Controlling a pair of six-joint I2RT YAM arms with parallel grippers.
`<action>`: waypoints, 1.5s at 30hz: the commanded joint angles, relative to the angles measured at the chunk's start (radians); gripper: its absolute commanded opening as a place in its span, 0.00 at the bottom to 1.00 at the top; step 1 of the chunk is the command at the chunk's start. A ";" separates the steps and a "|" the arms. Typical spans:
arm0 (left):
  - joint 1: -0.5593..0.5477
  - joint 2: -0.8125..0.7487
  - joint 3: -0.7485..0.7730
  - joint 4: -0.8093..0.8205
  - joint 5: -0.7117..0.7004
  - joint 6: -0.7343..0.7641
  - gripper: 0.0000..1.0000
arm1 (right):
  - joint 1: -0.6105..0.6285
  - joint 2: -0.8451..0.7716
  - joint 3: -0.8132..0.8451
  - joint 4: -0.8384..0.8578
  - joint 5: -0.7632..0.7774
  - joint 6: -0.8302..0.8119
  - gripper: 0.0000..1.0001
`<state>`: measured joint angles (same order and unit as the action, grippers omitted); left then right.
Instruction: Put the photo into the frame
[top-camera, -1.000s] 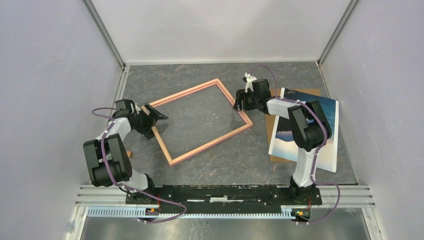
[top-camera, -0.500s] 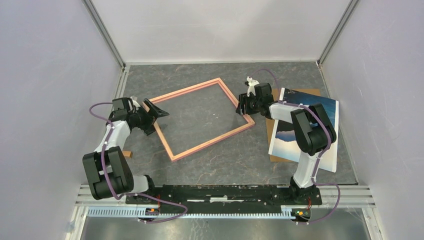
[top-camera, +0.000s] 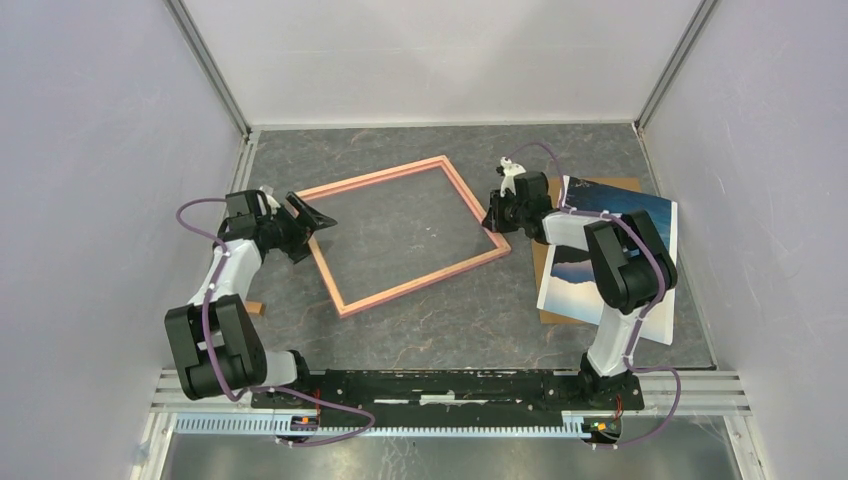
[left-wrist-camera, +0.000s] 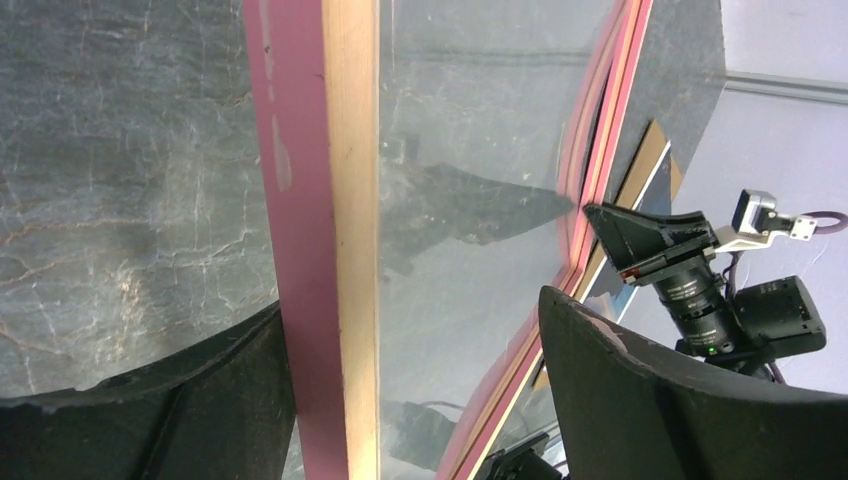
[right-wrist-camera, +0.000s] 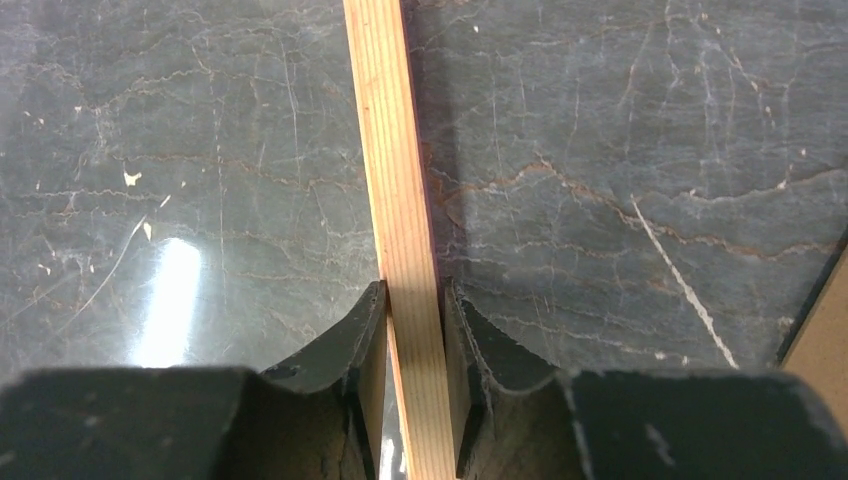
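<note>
My right gripper (right-wrist-camera: 415, 300) pinches a rail of the thin salmon-pink wooden frame (right-wrist-camera: 393, 150); left gripper (left-wrist-camera: 410, 310) gapes wide around another.

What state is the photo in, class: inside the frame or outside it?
Outside. The photo lies to the right of the frame, apart from it. Within the frame's rails only the grey table shows.

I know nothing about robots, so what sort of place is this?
Probably a robot test cell: a left arm and right arm bolted to a rail, plain pale walls enclosing a dark table, and a pink frame and photo as props.
</note>
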<state>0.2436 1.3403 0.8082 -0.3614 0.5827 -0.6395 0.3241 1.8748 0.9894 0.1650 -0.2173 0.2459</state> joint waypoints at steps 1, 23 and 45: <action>-0.003 0.017 0.040 0.080 0.055 -0.068 0.90 | -0.006 -0.066 -0.057 0.037 0.012 0.031 0.11; -0.127 0.038 0.203 -0.237 -0.340 0.075 1.00 | -0.010 -0.372 -0.359 0.194 0.151 0.147 0.00; -0.340 0.158 0.142 -0.153 -0.469 0.019 0.92 | -0.011 -0.326 -0.391 0.226 0.100 0.127 0.00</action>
<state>-0.0868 1.4784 0.9668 -0.5751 0.1604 -0.5686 0.3176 1.5532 0.5957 0.2852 -0.0788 0.3603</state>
